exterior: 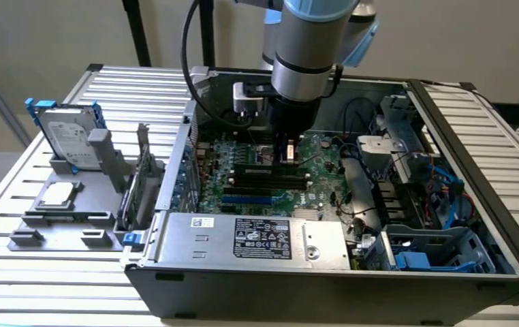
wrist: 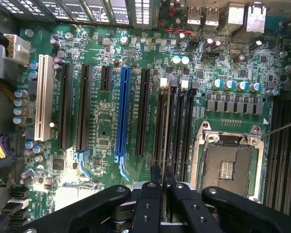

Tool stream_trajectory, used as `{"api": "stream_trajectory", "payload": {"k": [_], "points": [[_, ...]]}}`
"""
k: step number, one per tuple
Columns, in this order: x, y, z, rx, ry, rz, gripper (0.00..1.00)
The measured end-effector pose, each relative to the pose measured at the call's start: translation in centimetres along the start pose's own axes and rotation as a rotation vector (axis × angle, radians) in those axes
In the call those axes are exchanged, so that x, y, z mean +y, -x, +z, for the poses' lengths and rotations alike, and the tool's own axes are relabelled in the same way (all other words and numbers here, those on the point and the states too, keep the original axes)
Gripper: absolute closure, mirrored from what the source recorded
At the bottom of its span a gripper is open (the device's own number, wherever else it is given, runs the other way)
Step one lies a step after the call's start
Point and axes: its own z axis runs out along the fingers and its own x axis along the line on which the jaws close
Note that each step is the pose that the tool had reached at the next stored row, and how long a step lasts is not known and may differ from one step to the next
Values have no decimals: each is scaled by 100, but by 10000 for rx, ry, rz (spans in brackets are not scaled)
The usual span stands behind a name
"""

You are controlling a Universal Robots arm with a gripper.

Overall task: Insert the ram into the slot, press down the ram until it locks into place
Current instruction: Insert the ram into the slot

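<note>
While the gripper [wrist: 162, 171] hangs low over the board beside the socket [wrist: 228, 165], its two black fingers [wrist: 155, 177] are drawn narrow and clamp the ram [wrist: 168, 126] by its thin edge. The ram stands on edge, lengthwise along the slot [wrist: 159, 116], one of four parallel black slots just beside the socket. How deep it sits cannot be told. White latches [wrist: 163, 82] mark the slot ends furthest from the gripper. Further from the socket on that same side lie another black slot, then the blue slot [wrist: 123, 111], then a white slot [wrist: 42, 97] well apart from the socket. In the exterior view the gripper [exterior: 287, 151] reaches down into the open case [exterior: 332, 286]. Well outside the case, far from the socket, a hard drive [exterior: 69, 136] stands upright.
</note>
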Motion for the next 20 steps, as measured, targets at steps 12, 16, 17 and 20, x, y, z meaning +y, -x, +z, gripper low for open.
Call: {"api": "stream_trajectory", "payload": {"k": [12,16,17,20], "points": [[-10,-6,47,4,2,-1,86],[-18,-21,53,6,2,0,86],[-18,-24,57,5,1,1,86],[-19,-33,68,6,2,0,86]]}}
